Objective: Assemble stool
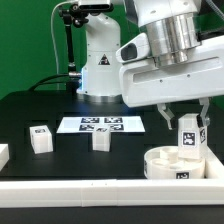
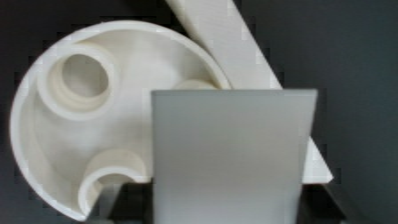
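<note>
The stool's round white seat [image 1: 172,166] lies at the exterior view's right, near the front rail. My gripper [image 1: 188,140] is shut on a white block leg [image 1: 187,130], which hangs upright just above the seat; I cannot tell whether it touches. In the wrist view the held leg [image 2: 231,150] fills the middle between the dark fingers [image 2: 128,200], hiding part of the seat [image 2: 54,120]. The seat shows a round socket [image 2: 80,75] and a second one partly behind the leg. Two more tagged legs [image 1: 40,139] [image 1: 100,140] stand loose on the black table.
The marker board [image 1: 100,125] lies flat behind the loose legs. A long white rail [image 1: 90,192] edges the table's front, and the short side rail shows as a slanted bar [image 2: 222,35] in the wrist view. Another white piece [image 1: 3,155] pokes in at the exterior view's left edge.
</note>
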Tool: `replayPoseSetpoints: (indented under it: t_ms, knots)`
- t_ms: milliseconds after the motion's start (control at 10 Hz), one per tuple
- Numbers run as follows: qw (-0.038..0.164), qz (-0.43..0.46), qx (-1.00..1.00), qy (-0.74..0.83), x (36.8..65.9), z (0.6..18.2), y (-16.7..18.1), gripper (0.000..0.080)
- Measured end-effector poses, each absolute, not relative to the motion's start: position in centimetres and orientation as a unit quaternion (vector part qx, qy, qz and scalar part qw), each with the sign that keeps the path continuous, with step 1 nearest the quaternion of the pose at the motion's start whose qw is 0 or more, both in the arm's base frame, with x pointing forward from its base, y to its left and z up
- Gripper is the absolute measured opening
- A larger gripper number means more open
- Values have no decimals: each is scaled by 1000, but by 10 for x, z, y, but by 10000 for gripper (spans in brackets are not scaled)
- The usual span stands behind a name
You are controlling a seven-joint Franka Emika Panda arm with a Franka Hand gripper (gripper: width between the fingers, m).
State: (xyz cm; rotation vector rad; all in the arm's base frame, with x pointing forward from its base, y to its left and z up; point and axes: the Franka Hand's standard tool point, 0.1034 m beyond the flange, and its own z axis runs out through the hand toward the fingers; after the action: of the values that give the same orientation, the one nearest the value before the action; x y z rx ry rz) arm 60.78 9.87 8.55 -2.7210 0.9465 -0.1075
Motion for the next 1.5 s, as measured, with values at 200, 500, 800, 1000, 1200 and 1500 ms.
replayPoseSetpoints:
  t_ms: [200,500,800,1000,1200,1500]
  knots:
    - [138,-25,-908,394,608,85,98,341]
    - [159,-1,-847,508,608,85,96,341]
    - [181,22,-777,603,609,83,94,341]
    - [198,27,-739,643,613,84,90,341]
    - [202,36,-709,674,614,84,90,341]
    - [200,45,-693,691,613,84,91,362]
